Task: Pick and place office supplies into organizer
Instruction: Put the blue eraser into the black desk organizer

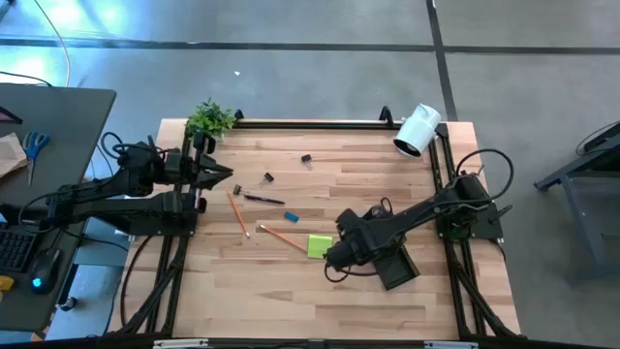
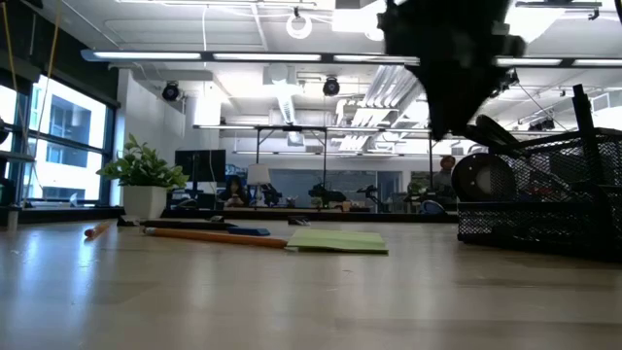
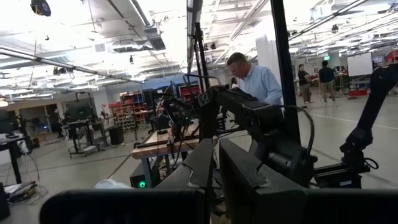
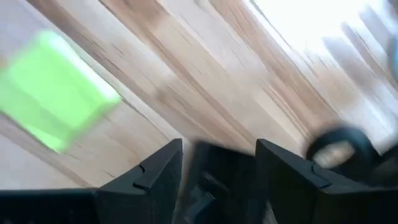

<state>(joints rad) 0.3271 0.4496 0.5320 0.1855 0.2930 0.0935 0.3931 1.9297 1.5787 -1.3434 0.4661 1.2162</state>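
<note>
My right gripper [image 1: 334, 260] hovers over the table's near-middle, just near of the lime-green sticky-note pad [image 1: 320, 245] [image 4: 56, 93], part open and empty. The black mesh organizer [image 1: 399, 268] [image 2: 544, 199] stands on the table right beside it. Farther left lie two orange pencils [image 1: 281, 236] [image 1: 237, 214], a dark pen [image 1: 263, 199], a small blue piece [image 1: 292, 216] and three black clips [image 1: 306, 160] [image 1: 268, 177]. My left gripper [image 1: 225, 174] [image 3: 217, 180] waits shut at the table's left edge. My right gripper has nothing between its two fingers, coming from the table's right and slanting down. A black round roll shows beside the fingers. The fingers hang clear of the table.
A potted plant [image 1: 210, 118] stands at the far left corner, a white cylindrical camera [image 1: 418, 131] at the far right corner. A black rail [image 1: 310, 123] runs along the far edge. A desk with blue-handled scissors [image 1: 34, 145] stands off to the left. People [image 3: 255, 81] are in the room beyond.
</note>
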